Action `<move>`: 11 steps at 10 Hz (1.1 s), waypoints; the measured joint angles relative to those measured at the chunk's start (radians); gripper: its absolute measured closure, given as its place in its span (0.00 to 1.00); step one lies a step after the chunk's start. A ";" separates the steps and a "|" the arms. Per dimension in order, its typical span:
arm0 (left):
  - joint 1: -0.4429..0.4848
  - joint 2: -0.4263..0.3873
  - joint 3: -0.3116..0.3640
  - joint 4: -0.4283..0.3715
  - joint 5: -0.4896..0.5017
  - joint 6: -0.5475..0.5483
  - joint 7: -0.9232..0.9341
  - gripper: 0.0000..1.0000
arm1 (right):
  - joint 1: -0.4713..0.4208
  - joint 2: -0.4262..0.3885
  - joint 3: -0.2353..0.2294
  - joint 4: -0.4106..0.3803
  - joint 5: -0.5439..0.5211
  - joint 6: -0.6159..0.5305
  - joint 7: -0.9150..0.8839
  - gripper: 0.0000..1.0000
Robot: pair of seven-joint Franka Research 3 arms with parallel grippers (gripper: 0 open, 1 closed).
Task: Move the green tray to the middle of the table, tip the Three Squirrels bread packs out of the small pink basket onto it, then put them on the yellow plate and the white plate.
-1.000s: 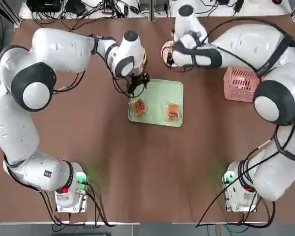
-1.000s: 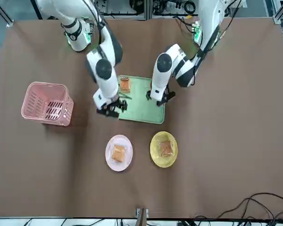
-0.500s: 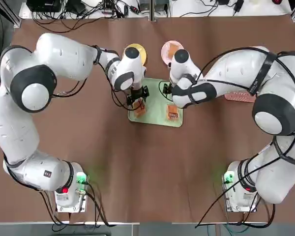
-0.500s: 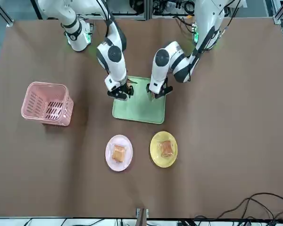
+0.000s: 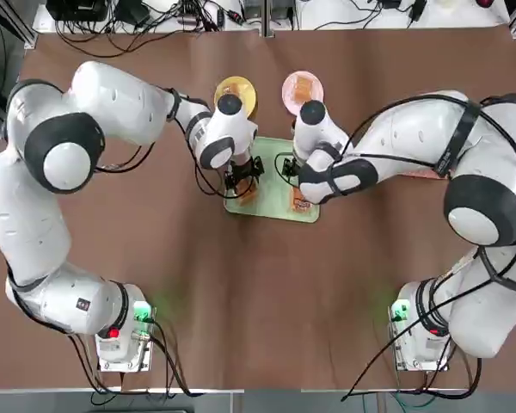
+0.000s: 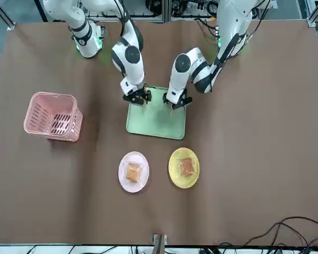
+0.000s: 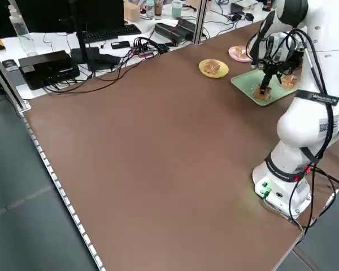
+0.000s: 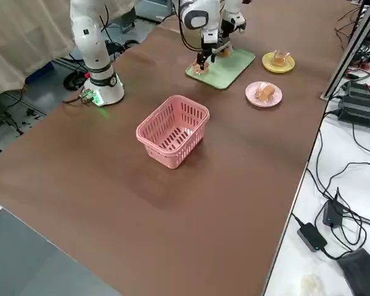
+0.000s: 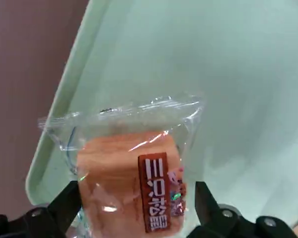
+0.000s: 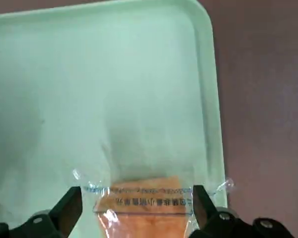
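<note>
The green tray [image 6: 156, 119] lies mid-table. My left gripper [image 9: 136, 210] is open low over it, its fingers [image 9: 69, 198] standing either side of a Three Squirrels bread pack [image 9: 134, 183]. My right gripper [image 10: 136, 213] is open too, its fingers [image 10: 201, 201] flanking another pack [image 10: 144, 203] near the tray's edge [image 10: 208, 99]. From above, the left gripper [image 5: 243, 176] and right gripper [image 5: 294, 176] hang side by side over the tray [image 5: 271, 206]. Beyond it, the yellow plate [image 6: 184, 168] and the white plate [image 6: 133, 172] each hold one pack.
The small pink basket [image 6: 52, 116] stands upright and apart from the tray on my right side, seen also as the basket [image 8: 172, 131] in the right side view. Cables and electronics [image 7: 73, 56] line the table's far edge. Brown tabletop [image 5: 267, 301] lies between the tray and the arm bases.
The right gripper came back from the far side near the plates, and both grippers dropped low over the tray. Each now straddles a pack, and both stayed open.
</note>
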 joint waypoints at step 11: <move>0.077 -0.060 0.015 0.096 0.075 -0.122 0.079 0.40 | 0.072 -0.047 -0.001 -0.078 0.028 0.042 0.051 0.01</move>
